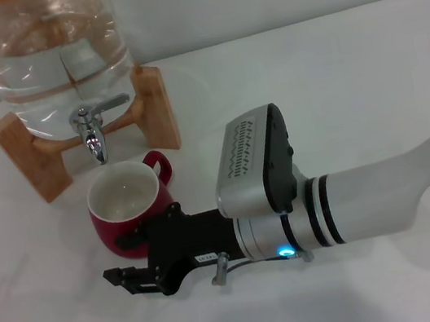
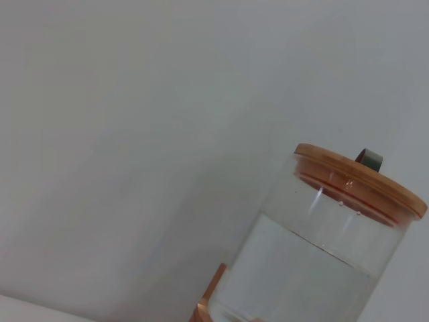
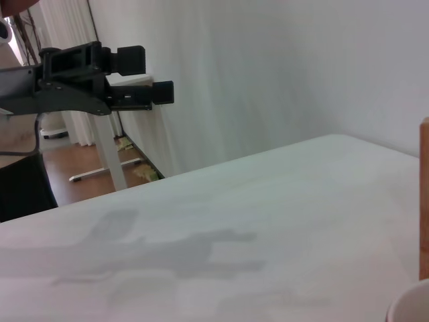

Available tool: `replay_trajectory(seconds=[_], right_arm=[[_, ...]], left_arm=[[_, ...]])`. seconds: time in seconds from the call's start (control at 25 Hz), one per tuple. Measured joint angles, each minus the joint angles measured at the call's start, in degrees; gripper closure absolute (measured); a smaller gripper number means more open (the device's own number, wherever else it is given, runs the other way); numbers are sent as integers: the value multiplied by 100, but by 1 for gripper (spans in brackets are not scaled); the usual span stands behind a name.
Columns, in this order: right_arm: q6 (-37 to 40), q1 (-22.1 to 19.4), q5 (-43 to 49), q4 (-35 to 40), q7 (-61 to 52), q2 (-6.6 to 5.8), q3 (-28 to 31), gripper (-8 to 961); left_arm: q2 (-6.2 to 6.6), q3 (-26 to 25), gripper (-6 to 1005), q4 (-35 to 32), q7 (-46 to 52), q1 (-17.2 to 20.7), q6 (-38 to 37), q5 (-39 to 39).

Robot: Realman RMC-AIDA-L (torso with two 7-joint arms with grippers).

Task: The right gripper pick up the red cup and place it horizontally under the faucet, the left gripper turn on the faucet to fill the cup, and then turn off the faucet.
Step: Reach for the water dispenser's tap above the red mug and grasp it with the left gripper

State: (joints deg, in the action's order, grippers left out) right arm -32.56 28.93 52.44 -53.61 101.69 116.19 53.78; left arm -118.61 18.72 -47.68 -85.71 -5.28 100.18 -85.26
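Standing upright below the faucet (image 1: 93, 130), the red cup (image 1: 130, 208) could catch water; the right gripper (image 1: 132, 281) lay beside it, fingers parted and empty; the left gripper was in sight, open and empty.

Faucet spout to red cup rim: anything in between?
No. In the head view the stretch from the faucet spout down to the red cup is bare, with only white table behind. The right gripper sits beside the cup's near side.

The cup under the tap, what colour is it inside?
The red cup is off-white inside, glossy dark red outside. The head view shows it best.
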Motion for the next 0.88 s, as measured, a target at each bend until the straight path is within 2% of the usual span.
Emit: replay_trajectory(seconds=[0.28,0.64,0.88], right_arm=[[5,-1,-46,0,82,-1,22,498],[1,86,-667,16,703,-3,-145,498],[-74,108,-646,56,557,-79,-107,498]], left_arm=[[-4,1,107,4,-14,-32,11,-3],[-13,4,107,30,-16,-27,11,2],[-1,0,107,4,-16,70,17,-16]])
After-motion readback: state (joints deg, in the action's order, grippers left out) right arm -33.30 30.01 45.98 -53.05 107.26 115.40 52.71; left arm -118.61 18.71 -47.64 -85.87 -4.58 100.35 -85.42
